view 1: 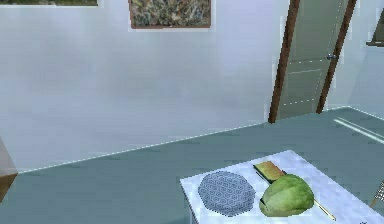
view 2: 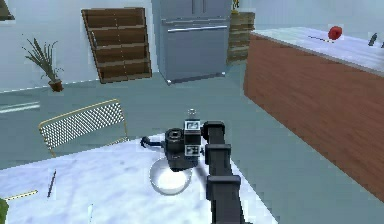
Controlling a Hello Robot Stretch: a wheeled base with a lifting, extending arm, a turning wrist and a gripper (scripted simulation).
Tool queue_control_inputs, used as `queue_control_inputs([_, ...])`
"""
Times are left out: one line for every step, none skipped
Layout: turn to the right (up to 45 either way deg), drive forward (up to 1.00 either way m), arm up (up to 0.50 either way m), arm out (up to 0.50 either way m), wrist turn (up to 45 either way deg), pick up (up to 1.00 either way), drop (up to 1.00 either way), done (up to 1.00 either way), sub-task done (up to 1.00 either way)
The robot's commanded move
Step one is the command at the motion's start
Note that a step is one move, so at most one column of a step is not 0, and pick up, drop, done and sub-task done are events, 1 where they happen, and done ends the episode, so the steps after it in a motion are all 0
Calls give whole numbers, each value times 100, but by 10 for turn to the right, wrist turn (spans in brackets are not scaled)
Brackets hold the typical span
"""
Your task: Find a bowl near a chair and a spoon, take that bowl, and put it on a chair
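Note:
In the arm side view, my arm rises from the bottom edge over a white table. My gripper sits at its far end, left of the two white marker squares. A pale round bowl lies on the table right under the gripper's body. I cannot tell whether the gripper holds anything. A chair with a mesh back stands at the table's far edge. A thin utensil lies on the table to the left. In the forward view, a grey patterned bowl rests on a white table.
A green lettuce-like lump and a brown slab lie beside the grey bowl. A door stands ahead on the right. A fridge, a wooden shelf, a plant and a brown counter ring open floor.

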Motion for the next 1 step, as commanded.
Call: queue_control_inputs([0,0,-30,0,0,0,0,0,0])
